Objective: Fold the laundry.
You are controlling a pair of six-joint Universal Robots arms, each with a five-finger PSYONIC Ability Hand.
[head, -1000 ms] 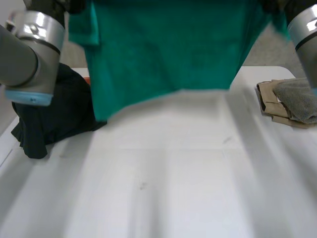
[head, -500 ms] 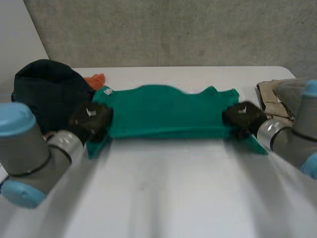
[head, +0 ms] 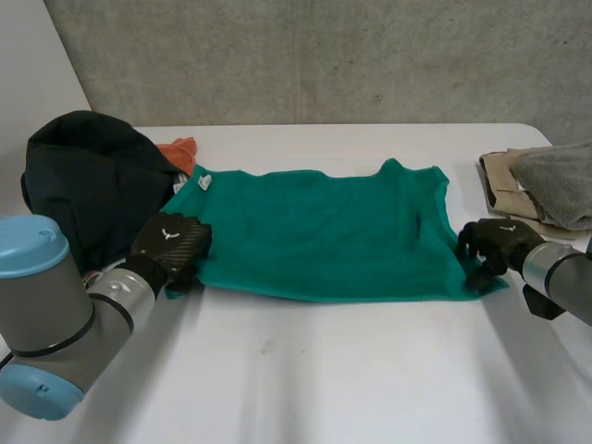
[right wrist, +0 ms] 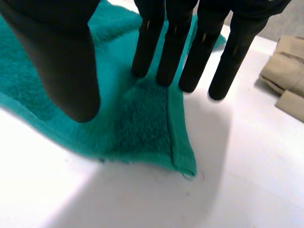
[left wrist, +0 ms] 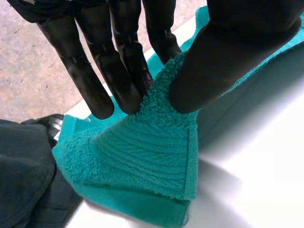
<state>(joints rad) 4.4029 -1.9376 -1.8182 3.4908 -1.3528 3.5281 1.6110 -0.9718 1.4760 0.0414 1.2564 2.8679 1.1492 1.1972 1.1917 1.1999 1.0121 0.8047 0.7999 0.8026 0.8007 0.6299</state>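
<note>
Tabletop (head: pixel 324 370): left hand (head: pixel 171 245) pinches towel (head: pixel 324 231) corner; right hand (head: pixel 495 242) touches another.

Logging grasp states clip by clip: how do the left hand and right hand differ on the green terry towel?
The left hand pinches a corner of the green terry towel between thumb and fingers; the right hand has straight fingers, thumb apart, pinching nothing. The towel peaks upward at the left hand but lies flat at the right hand. Both sit at the towel's near corners.
</note>
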